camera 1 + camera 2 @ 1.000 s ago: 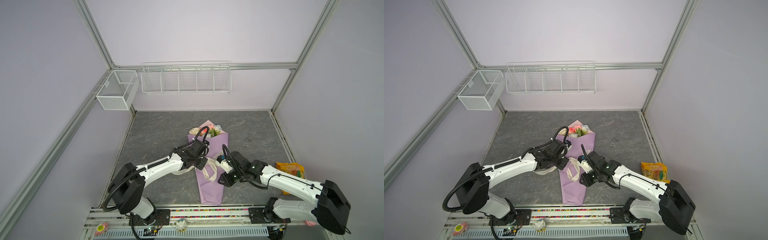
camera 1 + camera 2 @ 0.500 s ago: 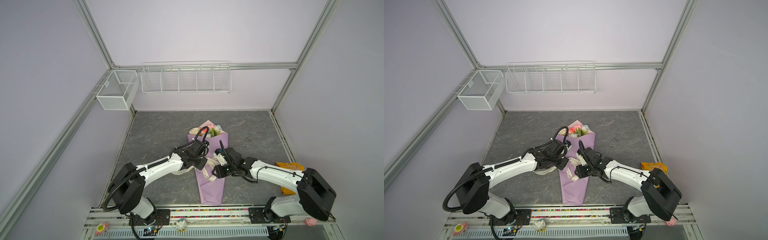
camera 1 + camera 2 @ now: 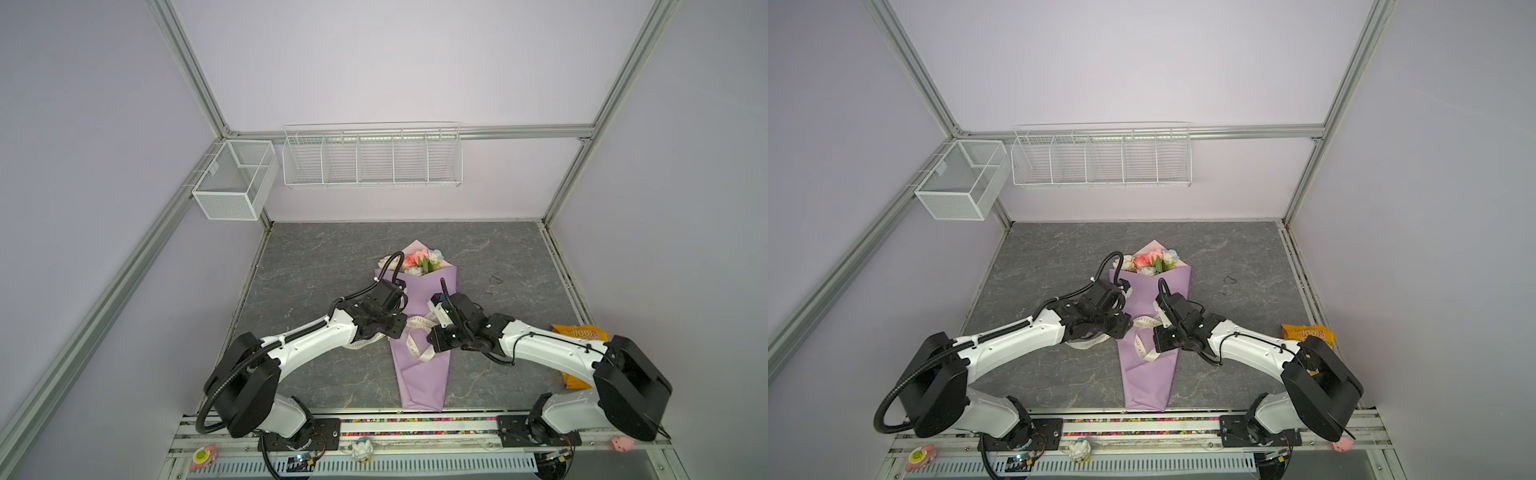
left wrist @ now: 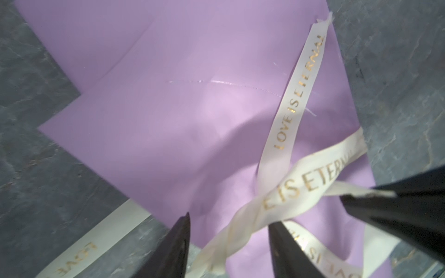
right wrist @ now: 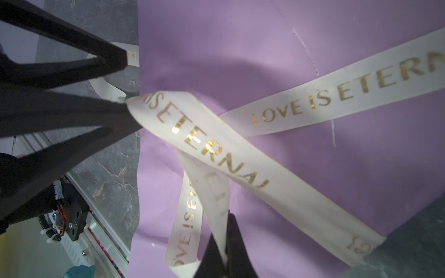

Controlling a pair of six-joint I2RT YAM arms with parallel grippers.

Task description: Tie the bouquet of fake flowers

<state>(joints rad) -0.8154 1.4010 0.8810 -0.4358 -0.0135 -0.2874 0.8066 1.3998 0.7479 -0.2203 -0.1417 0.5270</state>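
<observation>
1. Both top views: the bouquet (image 3: 422,297) (image 3: 1144,299) lies flat in the middle of the surface (image 3: 332,257). Flowers point to the top of the frame, the narrow end to the bottom, so its long axis runs top to bottom.
2. Same views: the ribbon (image 3: 417,322) crosses the bouquet about halfway down. The left gripper (image 3: 403,327) is at the bouquet's left edge and the right gripper (image 3: 431,337) at its right edge. Both are level with the ribbon, tips near each other. Can't tell the jaw state from here.
3. Left wrist: the left gripper (image 4: 231,219) has its jaws apart. A twisted ribbon strand runs through the gap unclamped, so it holds nothing. Lilac paper fills the upper frame. The right gripper enters from the right edge with a frayed ribbon end at its tip.
4. Right wrist: the right gripper (image 5: 226,223), bottom centre, is pinched tight on one ribbon strand. The ribbon crossing sits on the paper mid-frame. The left gripper is at the left edge, a ribbon fold touching one fingertip.
5. Judgement: the knot looks loose. The ribbon lies across the bouquet's axis, so cinching means pulling sideways, away from that axis. The left gripper is nearer the free strand and should clamp it first.
</observation>
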